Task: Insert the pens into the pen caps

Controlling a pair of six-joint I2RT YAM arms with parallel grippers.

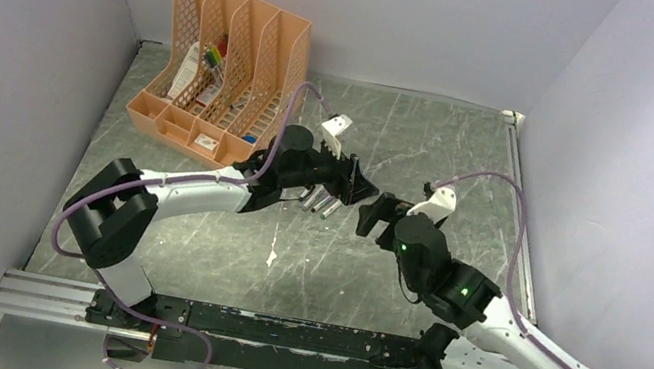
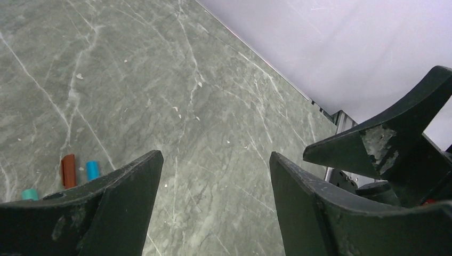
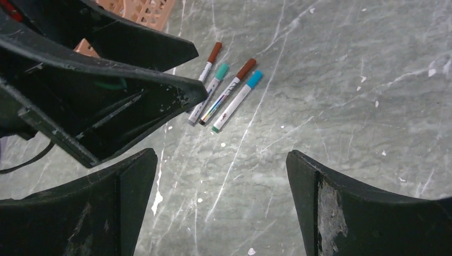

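Both left gripper (image 2: 216, 160) and right gripper (image 3: 221, 157) gape empty; the four slim white plastic pens (image 3: 221, 98) near the peach lattice rack (image 1: 292, 62) look light, rigid, slippery, best pinched mid-barrel

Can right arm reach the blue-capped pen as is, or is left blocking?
Probably yes. The right gripper is open, and the blue-capped pen lies at the row's outer edge with bare table in front. The left gripper hangs over the row's cap ends, the blue one too, crowding only that end.
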